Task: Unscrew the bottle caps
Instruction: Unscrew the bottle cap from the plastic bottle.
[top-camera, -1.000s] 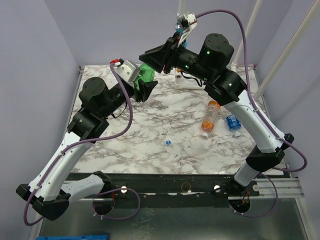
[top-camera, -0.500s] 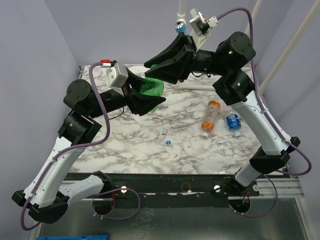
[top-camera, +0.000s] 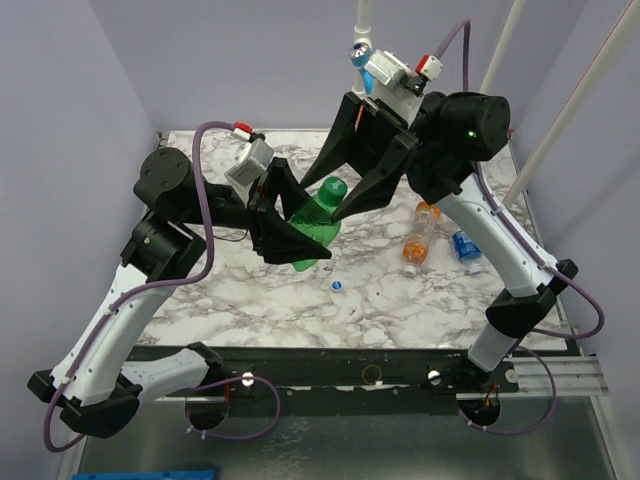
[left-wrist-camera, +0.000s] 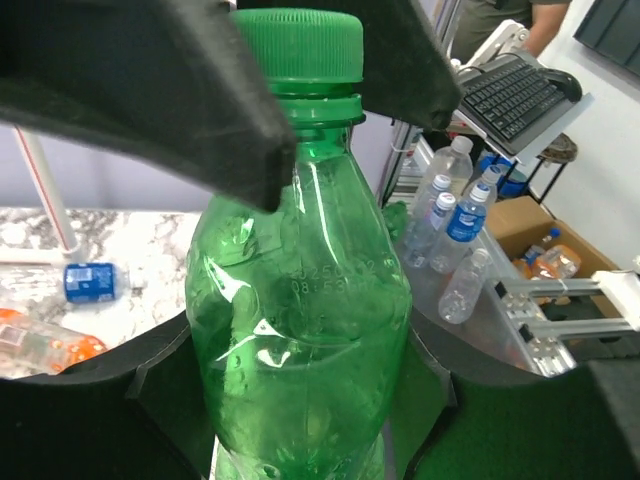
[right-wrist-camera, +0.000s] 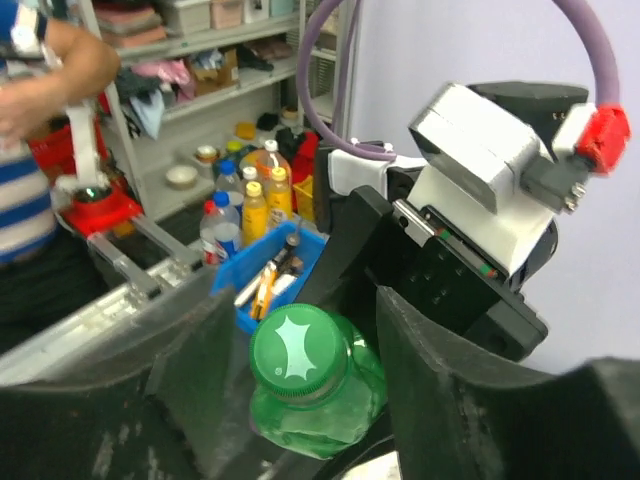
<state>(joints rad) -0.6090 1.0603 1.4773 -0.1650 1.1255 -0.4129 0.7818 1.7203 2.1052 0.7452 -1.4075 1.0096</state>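
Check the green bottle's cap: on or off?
On. The green cap sits down on the neck of the green bottle in the left gripper; the open right gripper straddles it.

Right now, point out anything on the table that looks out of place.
The orange bottle and the blue-label bottle lie on their sides at the right of the table, and a small loose cap sits alone near its middle. No spill or damage shows.
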